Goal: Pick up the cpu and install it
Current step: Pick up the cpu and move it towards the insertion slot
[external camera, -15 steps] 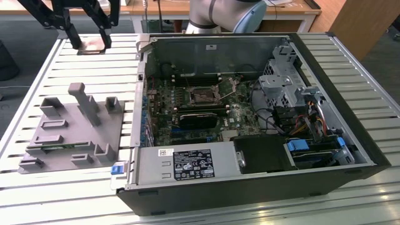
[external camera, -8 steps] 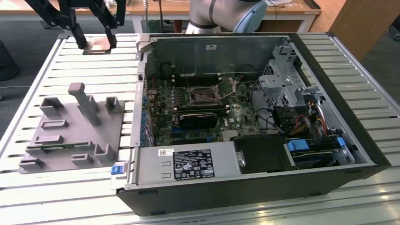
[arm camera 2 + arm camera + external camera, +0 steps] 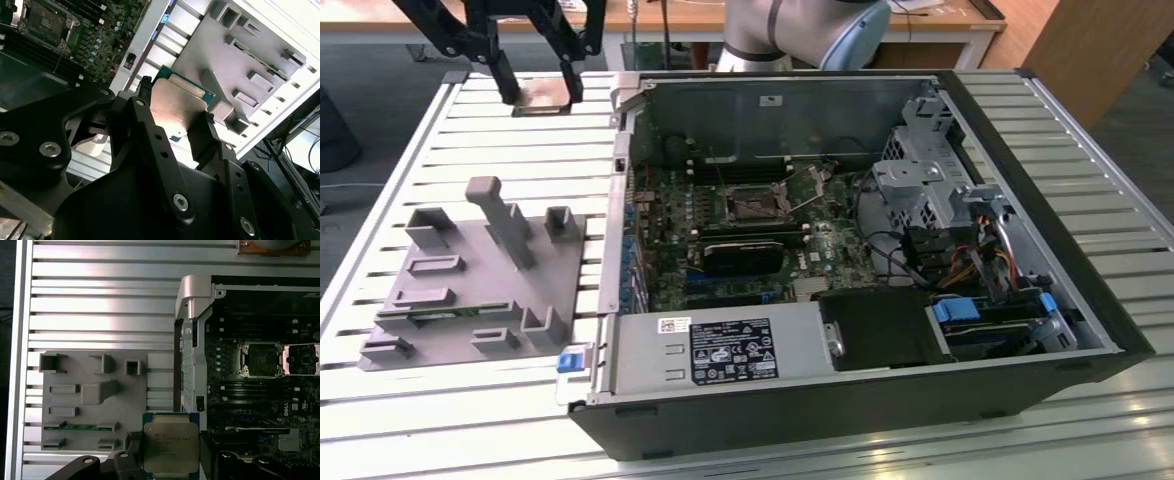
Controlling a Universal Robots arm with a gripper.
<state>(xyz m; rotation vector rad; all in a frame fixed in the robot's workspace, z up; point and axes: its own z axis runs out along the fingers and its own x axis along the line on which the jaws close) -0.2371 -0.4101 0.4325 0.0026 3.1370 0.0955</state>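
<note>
The cpu (image 3: 171, 447), a small square chip with a silvery top and green rim, is held between the two black fingers of my gripper (image 3: 170, 460), which is shut on it. In the exterior view the gripper (image 3: 536, 88) hangs high over the slatted table at the far left, beyond the grey tray (image 3: 467, 270), with the cpu (image 3: 542, 100) at its tips. The second wrist view shows the cpu (image 3: 177, 102) clamped by its edges. The open motherboard socket (image 3: 754, 205) lies inside the case, away from the gripper, and shows in both wrist views (image 3: 260, 359) (image 3: 47, 22).
The open computer case (image 3: 854, 250) takes up the exterior view's right, its metal wall (image 3: 192, 340) standing between tray and motherboard. The grey tray (image 3: 95, 390) has upright posts and holds a green memory stick (image 3: 80, 427). The robot base (image 3: 787, 35) stands behind the case.
</note>
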